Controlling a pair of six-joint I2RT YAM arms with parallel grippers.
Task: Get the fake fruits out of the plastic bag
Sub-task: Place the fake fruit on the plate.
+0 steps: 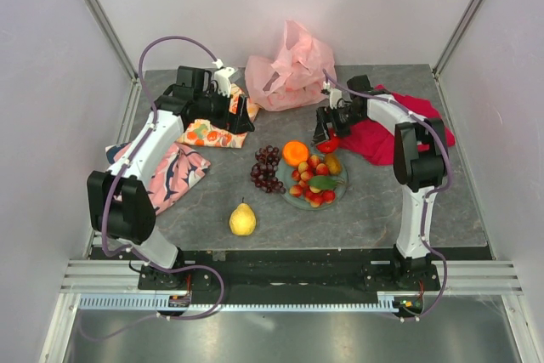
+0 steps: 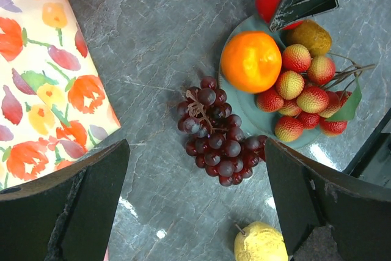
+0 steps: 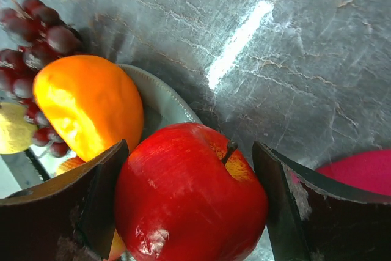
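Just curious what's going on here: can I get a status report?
Left gripper open, empty, pointing toward grapes. Right gripper straddles apple at plate edge; grip unclear. Bag behind, contents hidden. No obstruction seen.

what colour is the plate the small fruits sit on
The plate is a dull teal-green, best seen in the left wrist view.

A grey, white-veined stone-look tabletop (image 1: 212,210) lies inside plain white wall panels (image 1: 170,6) at the back and both sides; slanting silver aluminium posts (image 1: 98,16) mark the rear corners; a silver aluminium rail (image 1: 280,303) runs along the near edge; a bright streak of light (image 3: 238,41) crosses the stone.
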